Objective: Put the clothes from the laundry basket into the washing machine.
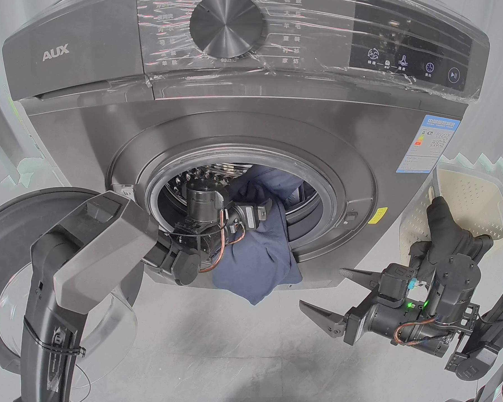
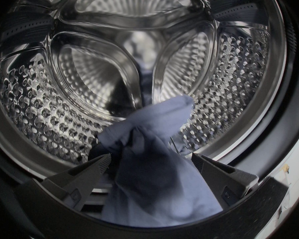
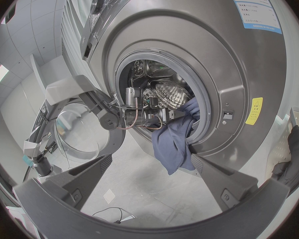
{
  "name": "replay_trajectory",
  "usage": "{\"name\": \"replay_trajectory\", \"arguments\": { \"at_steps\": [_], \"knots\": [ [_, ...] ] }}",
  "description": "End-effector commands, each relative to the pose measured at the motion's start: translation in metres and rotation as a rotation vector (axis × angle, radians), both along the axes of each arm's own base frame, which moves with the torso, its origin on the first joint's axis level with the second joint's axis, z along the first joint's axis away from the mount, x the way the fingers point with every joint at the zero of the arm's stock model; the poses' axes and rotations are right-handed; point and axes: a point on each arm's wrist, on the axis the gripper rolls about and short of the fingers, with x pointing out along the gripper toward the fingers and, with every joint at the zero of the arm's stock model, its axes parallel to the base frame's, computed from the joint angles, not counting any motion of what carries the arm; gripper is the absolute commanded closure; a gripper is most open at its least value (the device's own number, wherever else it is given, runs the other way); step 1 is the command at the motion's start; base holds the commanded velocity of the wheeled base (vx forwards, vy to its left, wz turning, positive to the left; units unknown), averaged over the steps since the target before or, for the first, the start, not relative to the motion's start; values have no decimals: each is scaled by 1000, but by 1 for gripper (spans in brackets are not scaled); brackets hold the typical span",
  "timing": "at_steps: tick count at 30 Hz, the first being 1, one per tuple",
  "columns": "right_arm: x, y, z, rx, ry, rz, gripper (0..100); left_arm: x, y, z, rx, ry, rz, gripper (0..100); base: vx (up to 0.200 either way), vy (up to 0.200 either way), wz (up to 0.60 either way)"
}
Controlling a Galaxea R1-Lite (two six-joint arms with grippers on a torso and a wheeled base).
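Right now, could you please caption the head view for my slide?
Left gripper at washing machine mouth, blue garment draped over its rim.

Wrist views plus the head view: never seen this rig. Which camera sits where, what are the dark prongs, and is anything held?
This is a two-armed robot loading a washing machine. The head view looks down from the robot's head. Each wrist view comes from a camera on one arm, so the two dark prongs in its foreground are that arm's own tool. The left tool is at the mouth of the drum, spread open. The dark blue garment lies between its prongs unclamped and hangs half out of the opening. The right tool is open and empty, low beside the laundry basket, where a black garment is draped over the rim.
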Motion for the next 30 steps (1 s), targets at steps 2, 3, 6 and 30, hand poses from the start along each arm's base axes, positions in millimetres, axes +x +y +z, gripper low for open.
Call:
{"name": "replay_trajectory", "arguments": {
  "at_steps": [2, 3, 6, 30],
  "knots": [
    [0, 0, 0, 0, 1, 1, 0, -29, 1, 15, 19, 50, -74, 0, 0, 0, 0],
    [0, 1, -1, -2, 2, 1, 0, -32, 0, 11, 26, 62, -83, 0, 0, 0, 0],
    [0, 0, -1, -3, 3, 1, 0, -40, -4, 2, 55, 81, -122, 0, 0, 0, 0],
    [0, 1, -1, -2, 3, 3, 0, -23, -18, -18, 52, 14, -163, 100, 0, 0, 0]
  ]
}}
